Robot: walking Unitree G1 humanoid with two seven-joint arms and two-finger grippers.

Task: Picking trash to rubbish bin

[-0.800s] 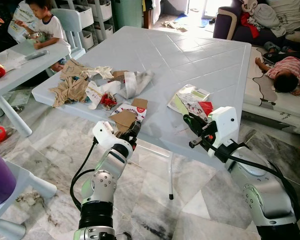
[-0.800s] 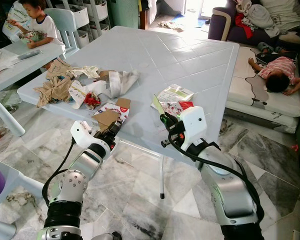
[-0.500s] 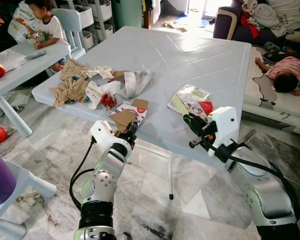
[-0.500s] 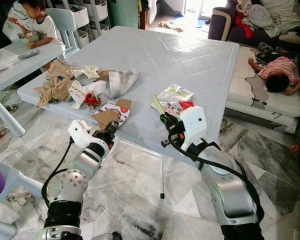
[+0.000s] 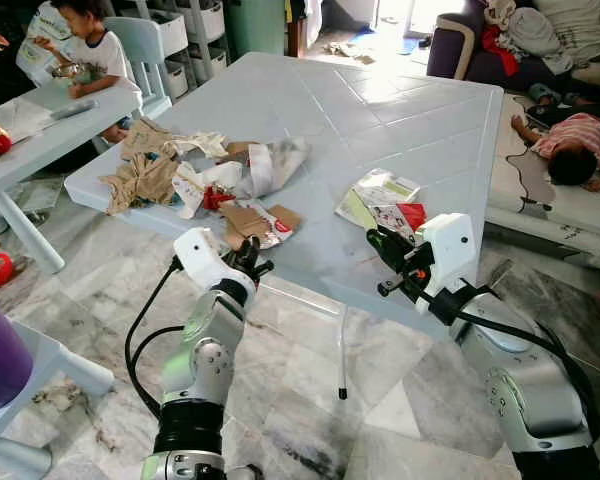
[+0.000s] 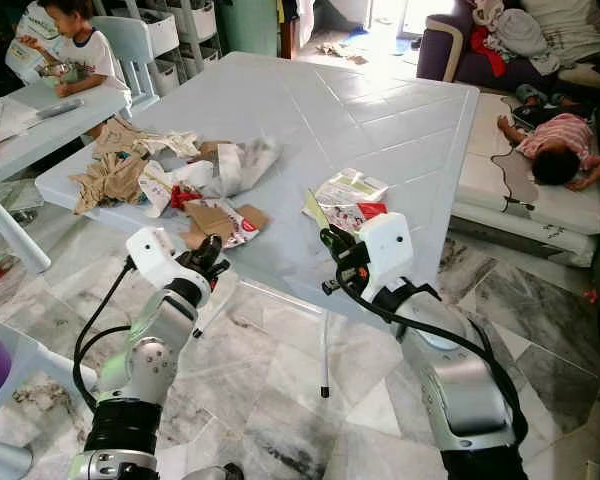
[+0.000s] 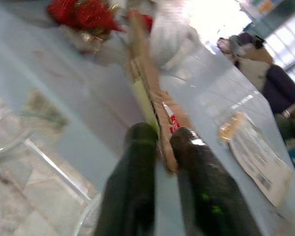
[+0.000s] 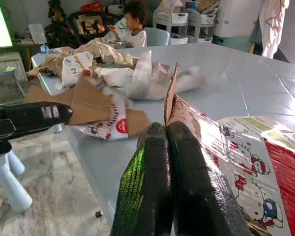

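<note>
A flat brown cardboard packet [image 5: 255,220] with red and white print lies near the front edge of the pale blue table [image 5: 380,110]. My left gripper [image 5: 252,262] is at that edge. In the left wrist view its fingers [image 7: 137,147] are closed on the packet's edge [image 7: 160,123]. A printed packet [image 5: 380,200] with a red corner lies to the right. My right gripper [image 5: 378,240] is shut at its near corner, where a flap [image 8: 171,96] stands up at the fingertips. A pile of crumpled brown and white paper [image 5: 170,170] sits at the table's left.
A child [image 5: 85,45] sits at a small table [image 5: 40,130] at far left. A person [image 5: 575,145] lies on a mattress at right. A thin table leg [image 5: 342,350] stands on the marble floor between my arms. A purple object [image 5: 0,360] is at near left.
My left arm has shifted left. The cardboard packet, earlier tilted up at the table edge, now is turned, still at that edge. The right arm has stayed put.
</note>
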